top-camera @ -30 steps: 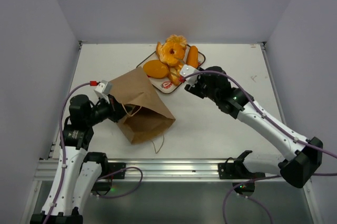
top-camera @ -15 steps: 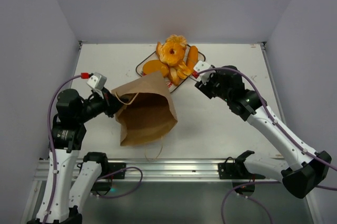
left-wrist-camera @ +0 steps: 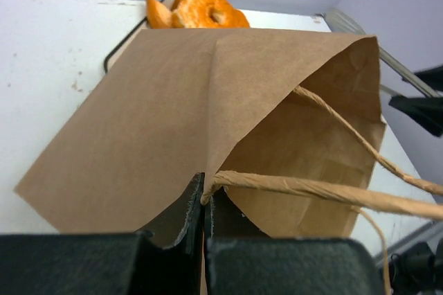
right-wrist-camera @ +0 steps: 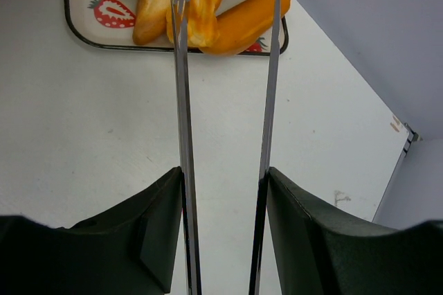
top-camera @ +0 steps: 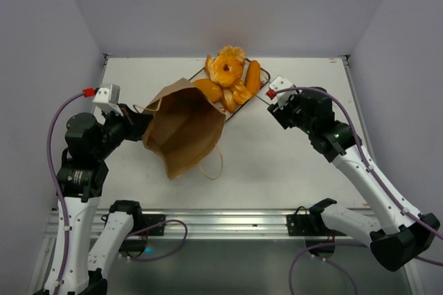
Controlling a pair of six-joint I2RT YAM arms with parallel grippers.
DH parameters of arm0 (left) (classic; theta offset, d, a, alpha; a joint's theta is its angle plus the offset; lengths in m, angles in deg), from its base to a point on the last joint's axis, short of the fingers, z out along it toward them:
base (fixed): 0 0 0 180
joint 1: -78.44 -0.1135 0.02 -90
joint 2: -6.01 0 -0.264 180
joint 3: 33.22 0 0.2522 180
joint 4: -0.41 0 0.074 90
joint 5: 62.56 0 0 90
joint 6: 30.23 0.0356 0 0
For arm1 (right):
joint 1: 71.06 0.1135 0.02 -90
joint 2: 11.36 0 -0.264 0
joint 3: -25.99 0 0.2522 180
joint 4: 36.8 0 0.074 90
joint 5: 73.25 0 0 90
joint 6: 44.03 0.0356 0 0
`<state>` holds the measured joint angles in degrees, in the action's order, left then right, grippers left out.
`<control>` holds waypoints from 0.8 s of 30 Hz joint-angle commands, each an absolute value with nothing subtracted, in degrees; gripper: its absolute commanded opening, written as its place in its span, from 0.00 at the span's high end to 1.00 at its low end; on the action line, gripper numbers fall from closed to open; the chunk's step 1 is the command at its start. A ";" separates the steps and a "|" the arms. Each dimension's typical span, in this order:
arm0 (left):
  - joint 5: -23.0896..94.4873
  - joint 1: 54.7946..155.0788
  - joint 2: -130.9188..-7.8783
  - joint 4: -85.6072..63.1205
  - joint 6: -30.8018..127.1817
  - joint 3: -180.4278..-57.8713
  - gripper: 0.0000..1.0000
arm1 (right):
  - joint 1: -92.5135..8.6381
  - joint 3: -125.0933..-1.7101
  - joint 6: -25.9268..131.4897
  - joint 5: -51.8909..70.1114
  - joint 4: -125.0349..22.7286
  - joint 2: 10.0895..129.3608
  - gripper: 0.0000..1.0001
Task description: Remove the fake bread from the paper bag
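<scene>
Left gripper (top-camera: 136,123): clamped tight on the rim of the paper bag (top-camera: 181,127), which is held lifted and tilted. Fake bread (top-camera: 228,79): piled on the strawberry-print tray (right-wrist-camera: 90,21). Right gripper (top-camera: 275,95): part open, holding metal tongs. Risk: bag slipped or torn if pulled by the thin rim.

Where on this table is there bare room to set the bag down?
Bare table lies between the paper bag and the right arm, and along the far right edge. Crowded: the far middle, where the tray holds the fake bread.
</scene>
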<state>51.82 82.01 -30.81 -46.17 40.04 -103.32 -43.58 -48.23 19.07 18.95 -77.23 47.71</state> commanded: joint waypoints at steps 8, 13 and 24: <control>37.99 82.30 -34.33 -49.21 26.04 -111.14 0.96 | -47.77 -49.38 22.41 17.01 -77.72 45.78 0.48; 40.08 82.22 -36.61 -44.92 18.40 -110.35 0.97 | -48.47 -48.24 22.68 17.01 -77.72 44.64 0.48; 24.57 81.51 -42.51 -49.56 8.44 -113.87 1.00 | -49.79 -46.13 22.85 17.01 -78.16 41.12 0.48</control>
